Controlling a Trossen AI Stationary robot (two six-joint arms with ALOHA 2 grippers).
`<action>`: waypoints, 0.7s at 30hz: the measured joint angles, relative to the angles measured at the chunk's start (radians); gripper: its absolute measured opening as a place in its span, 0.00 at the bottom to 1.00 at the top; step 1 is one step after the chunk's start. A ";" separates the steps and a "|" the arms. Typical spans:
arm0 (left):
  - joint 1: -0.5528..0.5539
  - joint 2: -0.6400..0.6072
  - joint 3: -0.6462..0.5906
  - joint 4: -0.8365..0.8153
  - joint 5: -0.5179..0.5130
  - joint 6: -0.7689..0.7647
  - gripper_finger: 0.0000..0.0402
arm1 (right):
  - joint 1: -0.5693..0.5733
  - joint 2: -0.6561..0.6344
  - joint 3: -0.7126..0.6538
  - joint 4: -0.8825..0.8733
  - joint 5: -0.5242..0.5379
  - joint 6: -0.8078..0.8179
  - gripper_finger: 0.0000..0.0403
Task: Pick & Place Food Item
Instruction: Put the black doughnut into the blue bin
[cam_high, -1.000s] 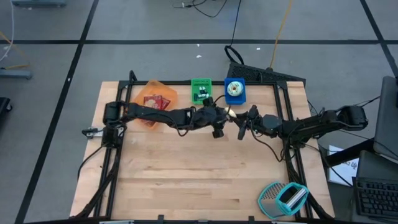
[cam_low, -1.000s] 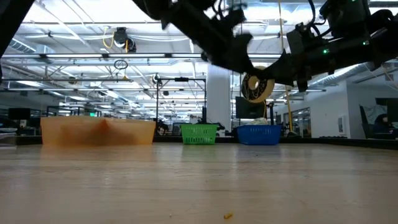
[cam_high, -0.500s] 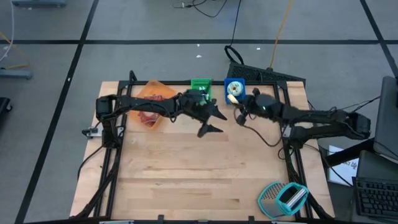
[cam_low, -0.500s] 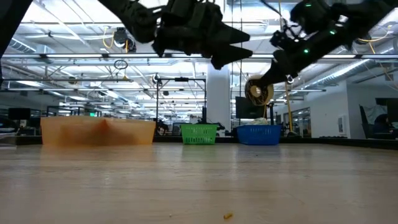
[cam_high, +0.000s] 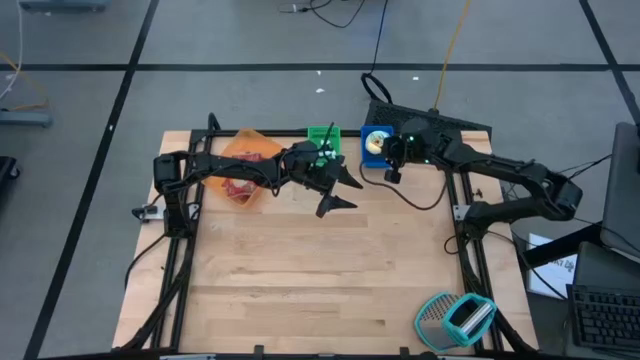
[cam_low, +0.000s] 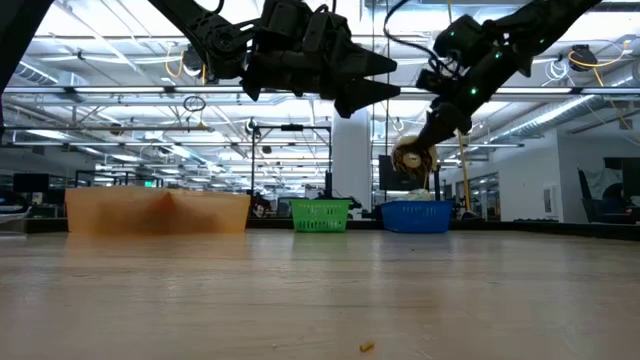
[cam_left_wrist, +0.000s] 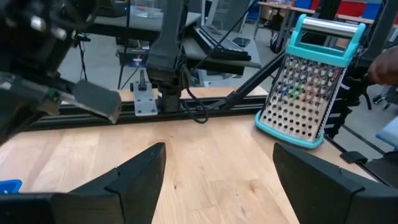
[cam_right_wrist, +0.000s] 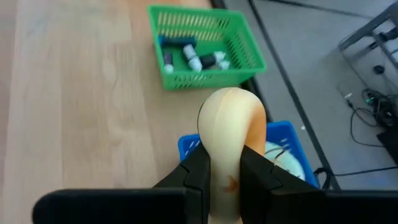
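Observation:
A round tan food item (cam_right_wrist: 231, 124), shaped like a bagel, hangs in my shut right gripper (cam_right_wrist: 225, 168) above the blue basket (cam_right_wrist: 186, 146) at the table's far edge. In the low view the item (cam_low: 410, 158) hangs over that basket (cam_low: 415, 215). A pale round thing (cam_right_wrist: 283, 155) lies inside the basket. My left gripper (cam_high: 342, 197) stands open and empty in the air, left of the blue basket and just near of the green basket (cam_high: 322, 140), pointing about level. My right gripper pinches the food item between its two fingers, one on each flat face, at the part nearest the wrist (cam_right_wrist: 227, 158). The fingers slant down toward the table's left. The item stands on edge, out beyond the fingertips, lifted clear over the blue basket.
The green basket (cam_right_wrist: 205, 46) holds small bottles. An orange basket (cam_high: 245, 160) with red items sits at the far left. A teal-handled grater (cam_high: 455, 318) stands at the table's near right corner. The bare wood in the middle (cam_high: 320, 270) is free room.
My right gripper has carried the food item toward the table's far edge, from mid-table to above the blue basket, rolling as it went. My left gripper has drawn back toward the table's left and swung round to point about level.

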 joint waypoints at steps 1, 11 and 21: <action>0.000 0.000 0.000 -0.003 0.000 0.001 0.75 | -0.003 0.012 0.000 -0.003 -0.002 -0.006 0.11; 0.000 0.000 0.000 -0.017 -0.001 0.001 0.74 | -0.002 0.120 0.000 -0.009 0.008 -0.090 0.11; 0.000 0.000 0.000 -0.017 -0.001 0.002 0.76 | -0.003 0.174 0.000 -0.009 0.049 -0.135 0.11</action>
